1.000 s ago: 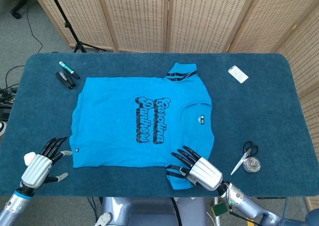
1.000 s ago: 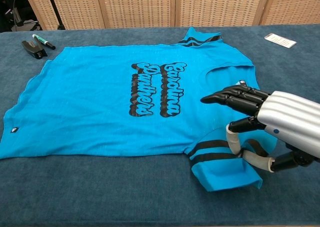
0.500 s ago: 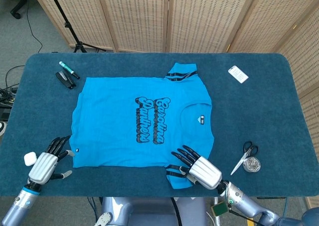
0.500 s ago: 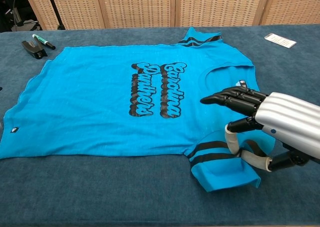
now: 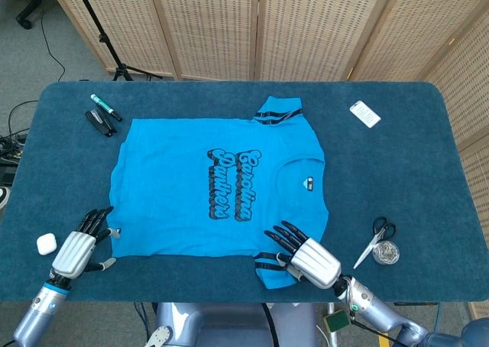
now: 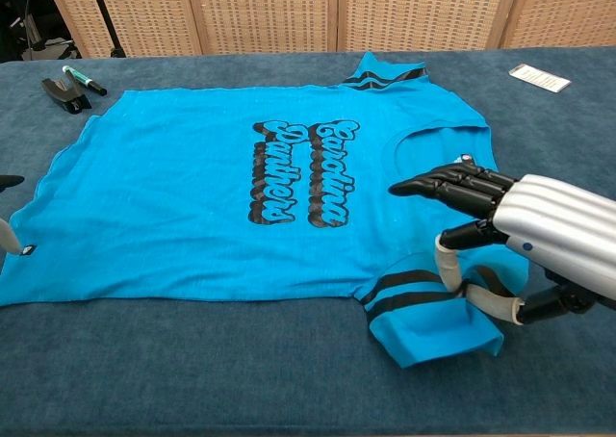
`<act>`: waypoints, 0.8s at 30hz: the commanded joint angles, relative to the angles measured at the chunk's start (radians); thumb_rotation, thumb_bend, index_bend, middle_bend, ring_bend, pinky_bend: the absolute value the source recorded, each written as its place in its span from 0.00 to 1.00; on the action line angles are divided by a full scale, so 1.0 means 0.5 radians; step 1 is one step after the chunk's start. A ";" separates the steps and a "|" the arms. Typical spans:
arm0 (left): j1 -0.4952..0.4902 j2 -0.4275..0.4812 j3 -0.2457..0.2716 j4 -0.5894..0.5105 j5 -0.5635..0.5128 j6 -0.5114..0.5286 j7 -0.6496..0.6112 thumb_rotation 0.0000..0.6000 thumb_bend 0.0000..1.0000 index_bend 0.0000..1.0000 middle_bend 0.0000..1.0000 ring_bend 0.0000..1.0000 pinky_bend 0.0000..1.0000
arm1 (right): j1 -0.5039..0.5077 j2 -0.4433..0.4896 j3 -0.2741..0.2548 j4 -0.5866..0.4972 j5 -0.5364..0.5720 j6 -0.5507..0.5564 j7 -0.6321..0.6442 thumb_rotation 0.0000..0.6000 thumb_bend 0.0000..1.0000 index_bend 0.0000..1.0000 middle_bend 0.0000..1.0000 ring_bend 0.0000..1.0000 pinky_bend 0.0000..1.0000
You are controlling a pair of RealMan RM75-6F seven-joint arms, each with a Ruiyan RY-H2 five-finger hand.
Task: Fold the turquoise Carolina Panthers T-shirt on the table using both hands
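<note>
Your turquoise T-shirt (image 5: 221,186) lies flat mid-table (image 5: 397,171), print up, long axis left-right, collar toward your right. Right robot hand (image 5: 302,257) pinches the striped sleeve (image 6: 433,317); left robot hand (image 5: 80,244) spread at the hem corner.

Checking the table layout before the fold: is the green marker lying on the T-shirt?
No, the green marker lies on the blue table beside a black stapler, off the T-shirt.
</note>
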 commanded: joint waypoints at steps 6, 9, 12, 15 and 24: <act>-0.025 0.003 0.008 -0.031 -0.014 -0.028 0.014 1.00 0.23 0.44 0.00 0.00 0.00 | -0.001 0.000 -0.003 -0.002 0.007 0.003 0.011 1.00 0.52 0.62 0.06 0.00 0.01; -0.032 0.006 0.013 -0.041 -0.017 -0.041 0.021 1.00 0.26 0.44 0.00 0.00 0.00 | -0.001 -0.002 -0.005 -0.001 0.008 0.001 0.008 1.00 0.53 0.62 0.06 0.00 0.01; -0.037 0.007 0.014 -0.048 -0.023 -0.048 0.026 1.00 0.30 0.45 0.00 0.00 0.00 | 0.000 -0.002 -0.006 -0.002 0.010 0.001 0.007 1.00 0.53 0.62 0.06 0.00 0.01; -0.042 0.008 0.011 -0.056 -0.031 -0.055 0.027 1.00 0.33 0.47 0.00 0.00 0.00 | 0.000 -0.003 -0.006 -0.001 0.012 -0.001 0.007 1.00 0.53 0.62 0.06 0.00 0.01; -0.050 0.012 0.017 -0.083 -0.039 -0.067 0.041 1.00 0.37 0.55 0.00 0.00 0.00 | 0.001 -0.007 -0.010 0.003 0.012 -0.001 0.007 1.00 0.54 0.62 0.06 0.00 0.01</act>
